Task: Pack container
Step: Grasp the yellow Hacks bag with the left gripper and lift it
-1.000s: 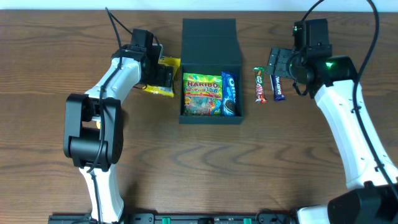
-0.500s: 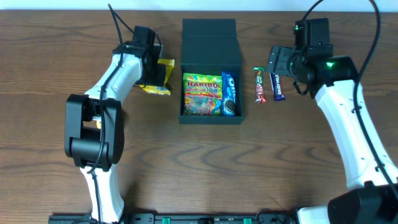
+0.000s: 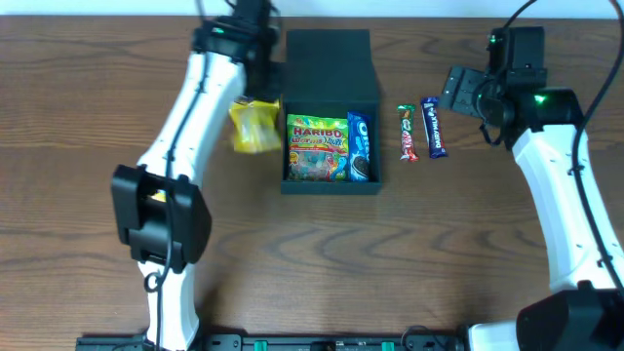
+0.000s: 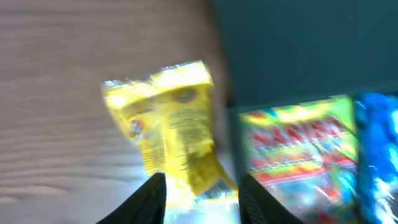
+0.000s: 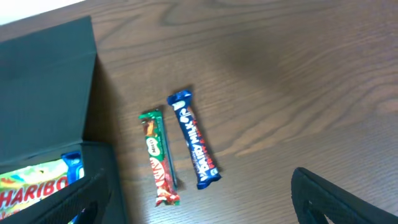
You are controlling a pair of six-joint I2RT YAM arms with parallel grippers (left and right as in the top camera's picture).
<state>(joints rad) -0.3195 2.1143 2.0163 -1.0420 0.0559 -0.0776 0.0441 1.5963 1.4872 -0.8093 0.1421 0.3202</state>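
- Upper left of the overhead frame: the left gripper [image 4: 202, 194] is clamped on one end of the yellow packet [image 3: 253, 127]. The packet dangles just beside the container's left wall. The wrist view is blurred.
- Centre: there's the container [image 3: 331, 187], open, with its lid flap [image 3: 330, 60] laid back toward the top of the frame. The Haribo bag [image 3: 317, 146] fills most of the floor, and a blue packet [image 3: 359, 146] stands along the right wall.
- No bare floor shows, so the yellow packet likely goes on top of the Haribo bag. Carry it rightward, keep its hanging end above the wall, lower it flat, then let go so the lid can close later.
- Right of centre: a green bar [image 3: 408, 134] and a blue bar [image 3: 435, 127] lie side by side on the table [image 3: 292, 273], waiting.
- Upper right: the right gripper [image 5: 200, 186] hovers with its fingers apart and empty. It's best kept back until the left arm clears.
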